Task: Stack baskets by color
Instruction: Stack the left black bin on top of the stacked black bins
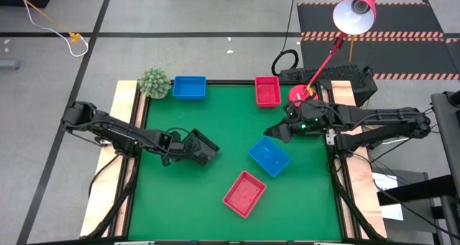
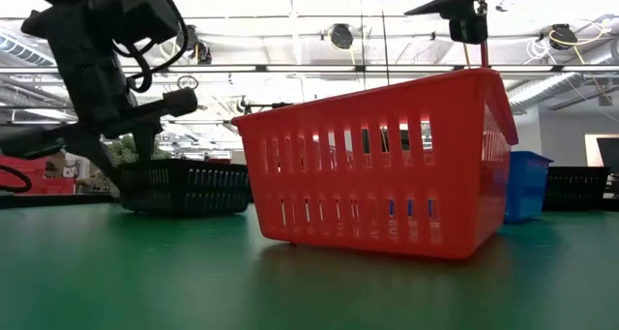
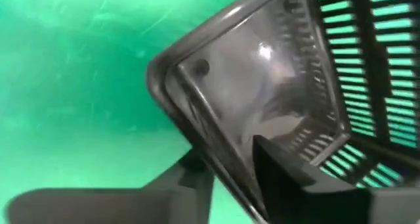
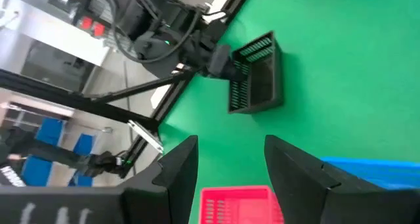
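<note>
Counter: a green-topped counter [image 1: 180, 195] seen from above.
Left gripper [image 1: 188, 151]: at the counter's left-centre, its fingers [image 3: 197, 178] straddled the rim of a black slatted plastic basket [image 1: 201, 147], one inside, one outside.
Right gripper [image 1: 275, 132]: hovered right of centre, fingers [image 4: 180, 165] part open, holding nothing.
Blue plastic baskets: one at centre [image 1: 269, 156], one at the far edge [image 1: 189, 87].
Red-pink plastic baskets: one near the front [image 1: 244, 193], one at the far edge [image 1: 267, 91].

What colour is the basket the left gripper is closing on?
Black, with slatted sides. The black basket at the left gripper shows best in the right wrist view.
</note>
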Robot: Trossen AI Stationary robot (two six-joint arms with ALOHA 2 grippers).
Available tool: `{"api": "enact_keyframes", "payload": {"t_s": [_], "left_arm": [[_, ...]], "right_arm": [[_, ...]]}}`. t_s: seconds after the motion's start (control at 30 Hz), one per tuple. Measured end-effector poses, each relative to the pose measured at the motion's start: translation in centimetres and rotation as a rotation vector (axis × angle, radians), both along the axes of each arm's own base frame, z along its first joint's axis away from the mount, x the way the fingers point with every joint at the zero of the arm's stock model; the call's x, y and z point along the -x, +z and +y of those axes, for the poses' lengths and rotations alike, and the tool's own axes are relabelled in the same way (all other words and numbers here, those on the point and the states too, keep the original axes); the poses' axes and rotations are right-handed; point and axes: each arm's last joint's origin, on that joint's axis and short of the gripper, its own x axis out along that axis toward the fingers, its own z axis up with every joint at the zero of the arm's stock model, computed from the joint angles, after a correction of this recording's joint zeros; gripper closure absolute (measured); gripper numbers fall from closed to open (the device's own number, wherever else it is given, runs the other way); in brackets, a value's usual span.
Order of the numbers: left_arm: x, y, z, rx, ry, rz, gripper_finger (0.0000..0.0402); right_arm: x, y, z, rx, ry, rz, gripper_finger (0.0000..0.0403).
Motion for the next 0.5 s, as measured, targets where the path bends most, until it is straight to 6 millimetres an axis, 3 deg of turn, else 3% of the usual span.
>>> {"api": "enact_keyframes", "payload": {"t_s": [0.17, 0.3, 0.5], "left_arm": [[-0.8, 1.0, 0.0, -0.083, -0.161, -0.022, 0.0389], [-1.9, 2.6, 0.5, -0.142, -0.266, -0.055, 0.0396], [-4.3, 7.1, 2.3, -0.250, -0.378, -0.121, 0.0398]], "right_arm": [[-0.3, 0.7, -0.1, -0.025, -0.039, -0.076, 0.0232], [-0.9, 2.9, -0.2, 0.053, -0.072, -0.106, 0.0234], [-3.5, 6.7, -0.4, 0.301, 0.038, 0.032, 0.0245]]}}
